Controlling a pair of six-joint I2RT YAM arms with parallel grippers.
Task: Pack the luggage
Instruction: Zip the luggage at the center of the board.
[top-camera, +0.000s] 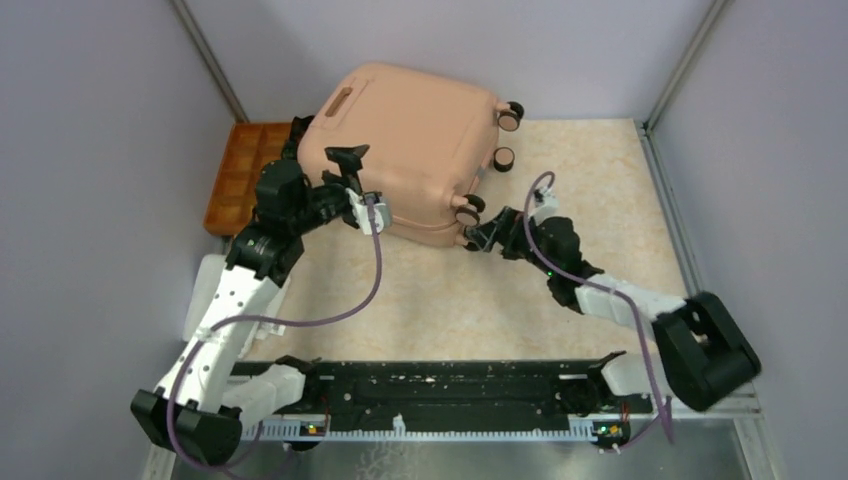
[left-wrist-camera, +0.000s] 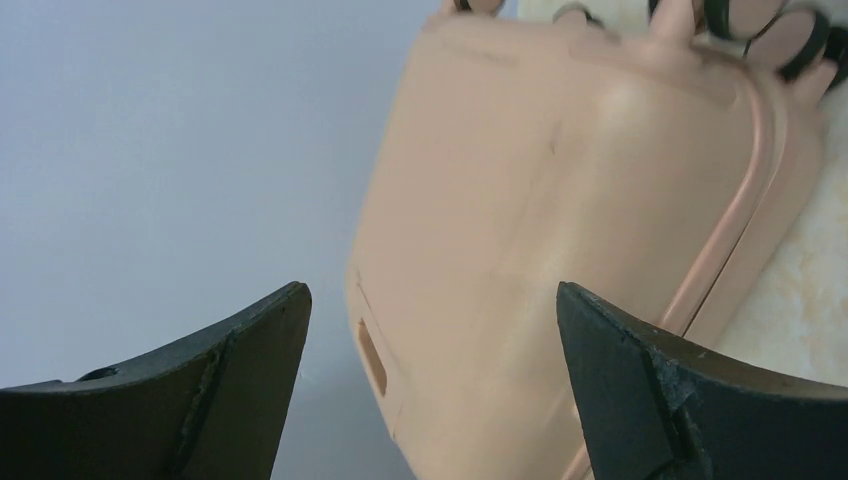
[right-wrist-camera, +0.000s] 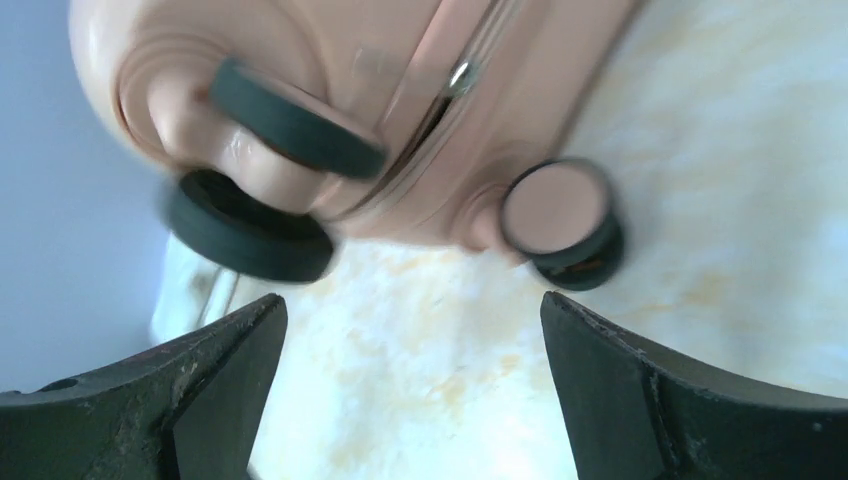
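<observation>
Luggage, a peach-pink hard-shell suitcase with rounded corners, lies shut on its broad side at the far left of the pale marbled table. Its small black-and-pink wheels face right. An orange compartmented tray sits just beside its left edge; whether the case rests on the tray I cannot tell.

Over the near left corner of the lid the left gripper hovers with jaws spread wide and nothing between them. Low on the table, just short of the near wheel, the right gripper also stands wide and holds nothing.

The shell looks stiff, smooth and likely slippery, and far too broad for either jaw to span, so a pinch on the flat lid would probably skate off. Better holds seem to be the seam lip, a wheel stem, the recessed pink handle, or the small metal zip pull for opening. If empty it should be light and may slide when pushed, so bracing with one arm appears wise.
</observation>
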